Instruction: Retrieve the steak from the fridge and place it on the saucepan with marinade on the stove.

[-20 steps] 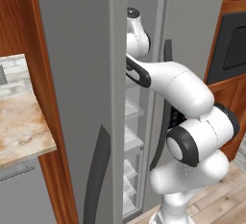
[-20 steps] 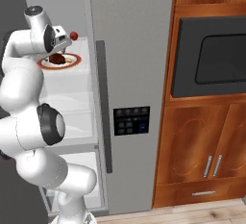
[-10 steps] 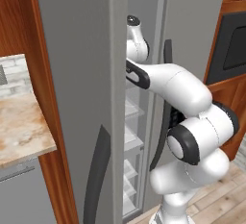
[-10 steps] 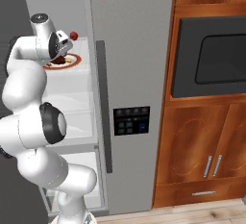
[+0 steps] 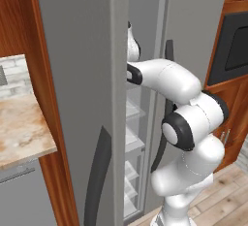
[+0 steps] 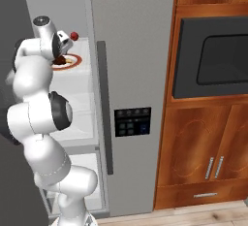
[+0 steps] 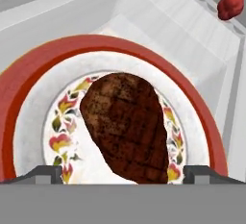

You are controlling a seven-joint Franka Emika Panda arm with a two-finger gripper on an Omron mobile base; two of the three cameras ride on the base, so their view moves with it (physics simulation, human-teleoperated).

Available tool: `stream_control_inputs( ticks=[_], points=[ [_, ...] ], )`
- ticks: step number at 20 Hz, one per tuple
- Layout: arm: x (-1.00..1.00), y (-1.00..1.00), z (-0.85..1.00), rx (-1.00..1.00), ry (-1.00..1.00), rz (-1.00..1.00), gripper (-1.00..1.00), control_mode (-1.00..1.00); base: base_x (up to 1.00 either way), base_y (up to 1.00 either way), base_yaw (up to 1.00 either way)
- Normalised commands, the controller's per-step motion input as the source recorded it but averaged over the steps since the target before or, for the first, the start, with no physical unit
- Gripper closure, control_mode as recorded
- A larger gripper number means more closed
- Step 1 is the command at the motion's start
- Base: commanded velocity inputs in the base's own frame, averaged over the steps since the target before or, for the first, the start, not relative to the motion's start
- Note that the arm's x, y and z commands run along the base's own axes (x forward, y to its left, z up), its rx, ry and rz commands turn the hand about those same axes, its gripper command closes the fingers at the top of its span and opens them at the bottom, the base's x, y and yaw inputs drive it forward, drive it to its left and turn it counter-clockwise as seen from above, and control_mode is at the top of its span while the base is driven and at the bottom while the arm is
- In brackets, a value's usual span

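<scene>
The steak, dark reddish-brown with grill marks, lies on a white plate with a red rim and flower pattern. The plate stands on an upper white shelf inside the grey fridge, whose left door is swung open. My gripper hangs open just over the steak, one fingertip on each side of its near end, nothing held. In the right base view the hand reaches into the fridge above the steak. The saucepan and the stove are out of view.
A small red round fruit sits at the back of the same shelf. More white shelves lie below. A black microwave and wood cabinets stand right of the fridge; a marble counter is left.
The hand has moved deeper into the fridge and down toward the plate. The jaws have stayed open.
</scene>
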Motion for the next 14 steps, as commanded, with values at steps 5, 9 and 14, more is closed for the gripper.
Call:
stream_control_inputs(
  ticks=[5,9,14],
  points=[
    [0.57,0.09,0.0,-0.03,0.0,0.02,-1.0,-1.0,0.0,0.0,0.0],
    [0.27,0.0,-0.11,-0.05,0.04,0.05,-1.0,-1.0,0.0,0.0,0.0],
    [0.0,0.0,-0.23,-0.09,0.06,0.07,-1.0,-1.0,0.0,0.0,0.0]
  ],
)
